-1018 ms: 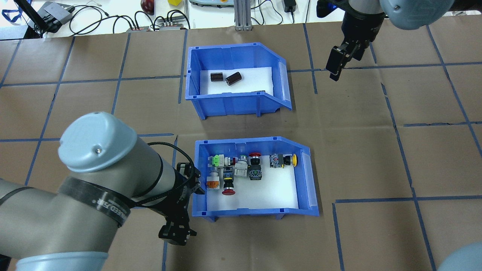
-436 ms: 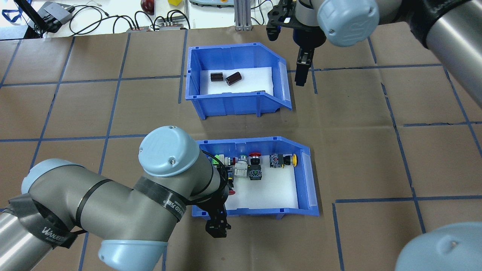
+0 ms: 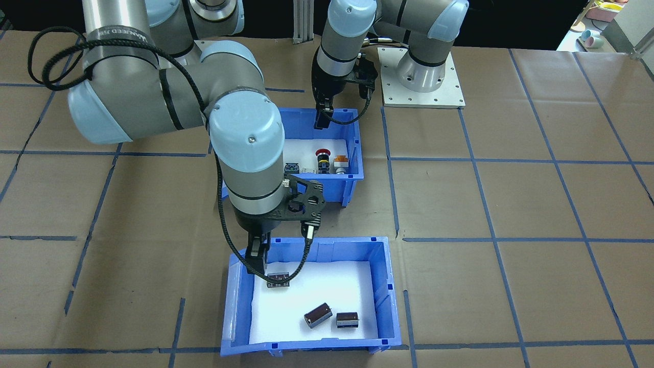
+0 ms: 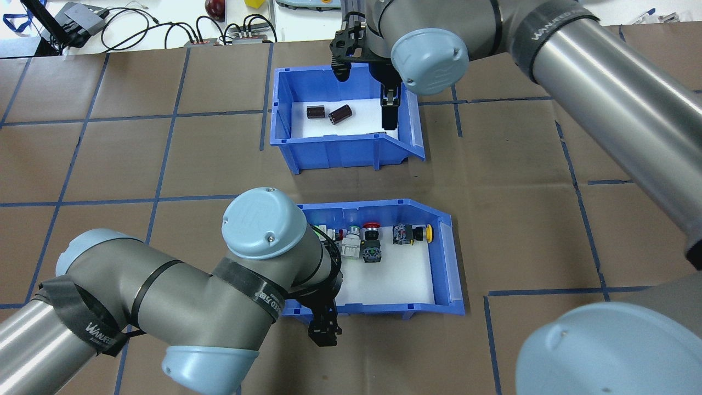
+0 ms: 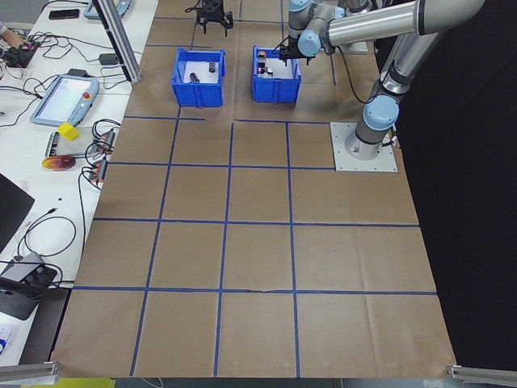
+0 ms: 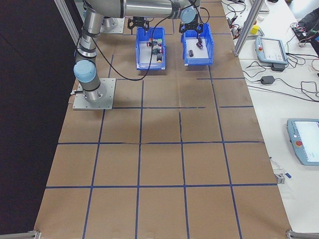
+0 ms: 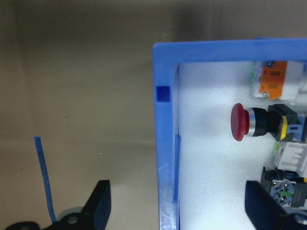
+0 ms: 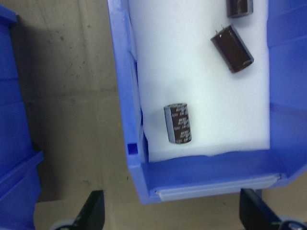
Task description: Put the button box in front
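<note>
Two arm straps are reading "WANEER"; left gripper [image 7: 175,211] is straddling the button box [image 7: 165,143] wall, jaws apart; right gripper [image 8: 170,211], spread, is hovering over the bin of black cylinders.

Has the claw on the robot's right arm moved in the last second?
Yes. In the overhead view the right gripper has swung leftward, from over bare table to over the sloped end of the bin of black cylinders.

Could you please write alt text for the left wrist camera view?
Looking straight down, the left hand hangs open astride a blue wall of the button box, one finger outside over the brown table, the other inside over the white liner. A red mushroom button and an orange switch lie inside.
</note>
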